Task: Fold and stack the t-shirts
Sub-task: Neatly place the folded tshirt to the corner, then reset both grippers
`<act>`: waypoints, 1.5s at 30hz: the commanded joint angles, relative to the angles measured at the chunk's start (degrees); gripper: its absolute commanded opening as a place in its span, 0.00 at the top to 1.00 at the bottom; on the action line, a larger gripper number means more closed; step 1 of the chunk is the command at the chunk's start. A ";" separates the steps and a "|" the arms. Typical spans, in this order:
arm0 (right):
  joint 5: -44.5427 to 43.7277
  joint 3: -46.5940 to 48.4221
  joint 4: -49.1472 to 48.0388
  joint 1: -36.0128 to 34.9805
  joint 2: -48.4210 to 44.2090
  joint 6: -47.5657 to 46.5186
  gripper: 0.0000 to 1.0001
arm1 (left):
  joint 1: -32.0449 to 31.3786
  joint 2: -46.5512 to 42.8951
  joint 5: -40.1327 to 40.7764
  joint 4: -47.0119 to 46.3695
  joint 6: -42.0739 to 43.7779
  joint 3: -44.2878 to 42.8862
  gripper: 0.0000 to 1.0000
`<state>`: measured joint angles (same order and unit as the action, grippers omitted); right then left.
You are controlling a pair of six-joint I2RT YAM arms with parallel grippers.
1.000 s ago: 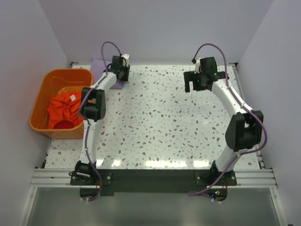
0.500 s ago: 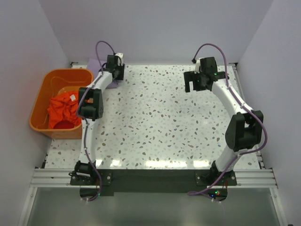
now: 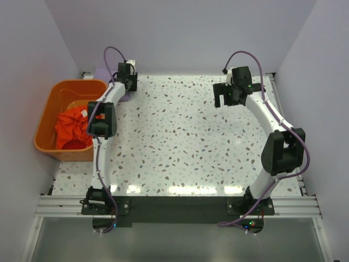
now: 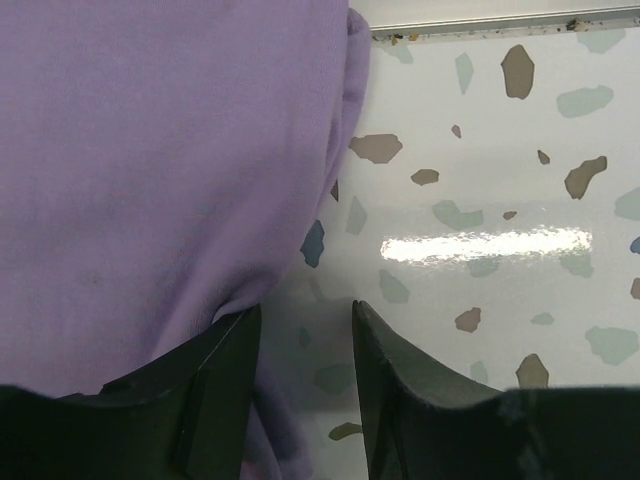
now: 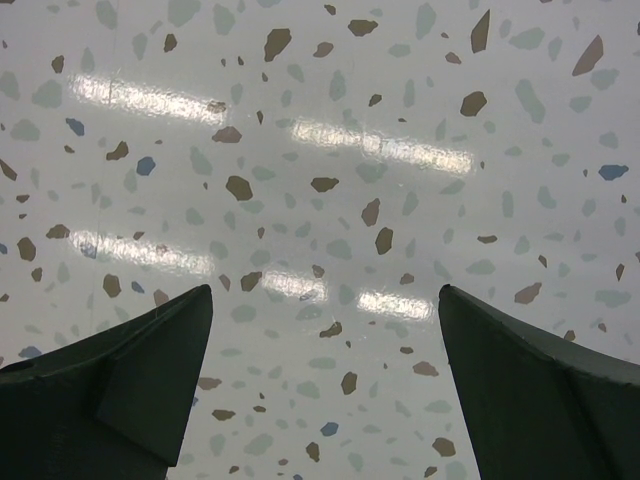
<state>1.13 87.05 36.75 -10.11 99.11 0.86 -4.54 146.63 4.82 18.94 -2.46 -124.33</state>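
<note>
At the far-left corner of the desk, the lavender t-shirt is touched by the left fingers; whether it is gripped cannot be told. The orange-red t-shirt is kept in the basket, presumably for later; the right fingers are spread.

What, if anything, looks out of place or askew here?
Nothing is spilled or damaged. The large lavender-purple cloth t-shirt lies rumpled at the far left corner of the speckled table rather than spread flat. The bright orange-red t-shirt sits crumpled inside the rigid orange plastic basket.
</note>
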 commanded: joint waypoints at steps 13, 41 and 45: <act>-0.07 1.81 1.65 0.18 -1.46 -0.60 0.01 | 2.87 -1.69 -4.44 -1.87 4.04 -0.66 0.50; 6.34 1.11 -0.80 0.18 -2.51 -5.43 0.01 | -2.76 -25.23 -23.18 4.17 15.03 10.24 0.00; 8.10 -3.88 -3.17 0.18 -6.19 -8.33 0.01 | -3.02 -31.56 -23.98 9.70 12.58 16.39 0.00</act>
<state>6.57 86.13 36.53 -10.11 98.19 -4.21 -7.29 122.58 -15.94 23.97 11.07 -111.07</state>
